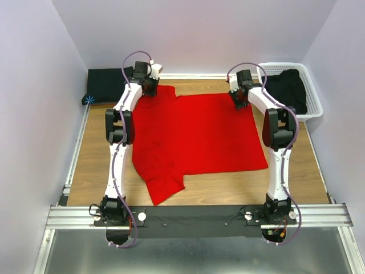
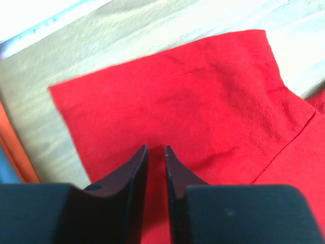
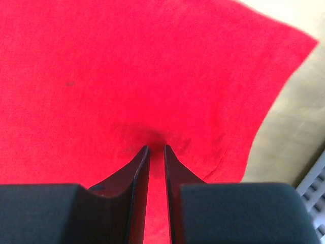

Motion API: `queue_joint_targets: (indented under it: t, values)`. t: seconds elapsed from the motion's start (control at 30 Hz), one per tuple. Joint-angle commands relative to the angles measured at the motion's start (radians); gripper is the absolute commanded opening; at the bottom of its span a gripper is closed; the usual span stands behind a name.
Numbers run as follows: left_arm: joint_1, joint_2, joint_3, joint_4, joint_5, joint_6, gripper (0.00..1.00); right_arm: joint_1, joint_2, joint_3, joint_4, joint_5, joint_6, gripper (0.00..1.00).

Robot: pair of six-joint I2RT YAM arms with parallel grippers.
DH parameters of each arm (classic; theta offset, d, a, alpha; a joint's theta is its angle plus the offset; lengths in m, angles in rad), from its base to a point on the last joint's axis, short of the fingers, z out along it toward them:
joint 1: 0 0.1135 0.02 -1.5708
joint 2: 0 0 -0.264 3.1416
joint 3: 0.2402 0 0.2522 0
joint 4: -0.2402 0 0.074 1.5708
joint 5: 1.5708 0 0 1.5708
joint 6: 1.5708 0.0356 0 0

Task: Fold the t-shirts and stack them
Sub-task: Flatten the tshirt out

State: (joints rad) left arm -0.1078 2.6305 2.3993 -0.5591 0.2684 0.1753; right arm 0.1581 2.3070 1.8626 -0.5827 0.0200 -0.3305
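Our left end effector (image 2: 155,148) and right end effector (image 3: 156,148) hover over the red t-shirt (image 1: 199,131) at its far edge, starting the fold; next we should pinch it and lift evenly, nearward.

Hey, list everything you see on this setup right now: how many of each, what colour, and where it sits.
red t-shirt: one, bright red, spread flat across the middle of the table
folded black garment: one, black with a small blue mark, far left corner
basket: one, white plastic lattice, far right corner
black clothing: count unclear, black, heaped in the basket
table: one, light wood, under the shirt
rail: one, silver metal, along the near edge, carrying both arm bases
left gripper: one, black fingers, nearly closed above the shirt's far left sleeve
right gripper: one, black fingers, slightly open above the shirt near its far right corner
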Motion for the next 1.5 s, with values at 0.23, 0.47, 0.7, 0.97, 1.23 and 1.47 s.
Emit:
queue_joint_targets:
  t: [0.23, 0.47, 0.7, 0.97, 1.23, 1.47]
  values:
    - [-0.018, 0.048, 0.13, 0.108, -0.152, 0.147, 0.49, -0.002, 0.229, 0.23, -0.025, 0.083, 0.022, 0.37]
    - [-0.026, -0.088, 0.115, 0.206, -0.098, 0.113, 0.58, -0.002, 0.031, 0.101, -0.037, 0.014, 0.05, 0.51]
    - [-0.05, -0.202, -0.075, 0.131, -0.13, -0.002, 0.38, -0.002, -0.172, -0.095, -0.043, -0.014, 0.028, 0.5]
    - [-0.05, -0.144, -0.086, -0.057, -0.155, -0.095, 0.05, -0.002, -0.264, -0.246, -0.057, -0.015, -0.01, 0.49]
    - [-0.05, -0.072, -0.089, -0.094, -0.233, -0.109, 0.0, -0.002, -0.31, -0.39, -0.068, -0.006, -0.064, 0.45]
    - [-0.05, 0.029, 0.043, -0.125, -0.233, -0.07, 0.0, -0.002, -0.296, -0.467, -0.071, 0.026, -0.097, 0.43]
